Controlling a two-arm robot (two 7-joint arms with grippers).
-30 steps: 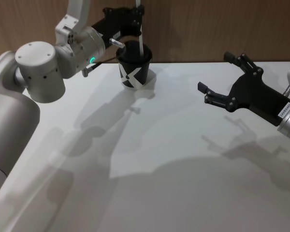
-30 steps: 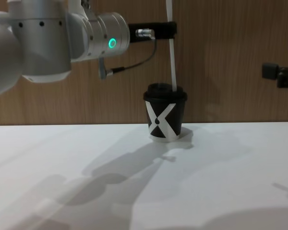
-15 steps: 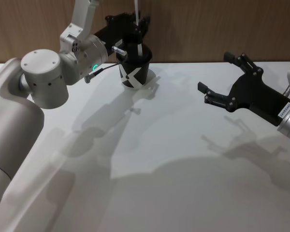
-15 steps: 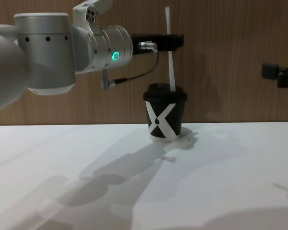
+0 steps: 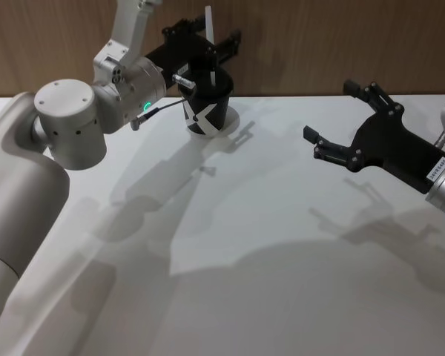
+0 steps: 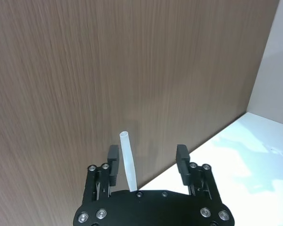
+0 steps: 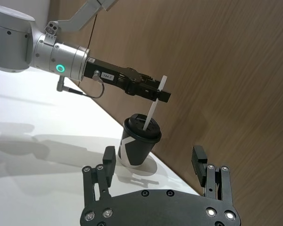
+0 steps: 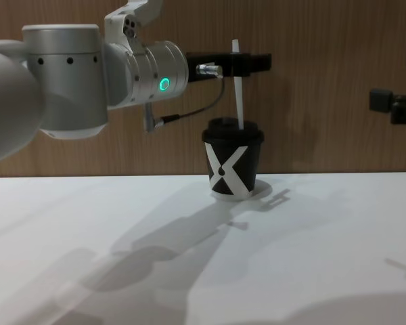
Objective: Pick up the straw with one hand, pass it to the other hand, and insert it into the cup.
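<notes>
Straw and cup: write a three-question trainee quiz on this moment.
1. True or false: the straw stands through the lid of the cup.
2. The left gripper is: A) open around the straw, B) shut on the straw, C) shut on the cup.
3. Fill in: the ___ gripper hangs open above the table, apart from the cup.
Key: 1 true; 2 A; 3 right, the right gripper.

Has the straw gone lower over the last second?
Yes. In the chest view the straw has sunk into the cup, which stayed put; its top now shows near the left gripper, whose fingers have opened.
</notes>
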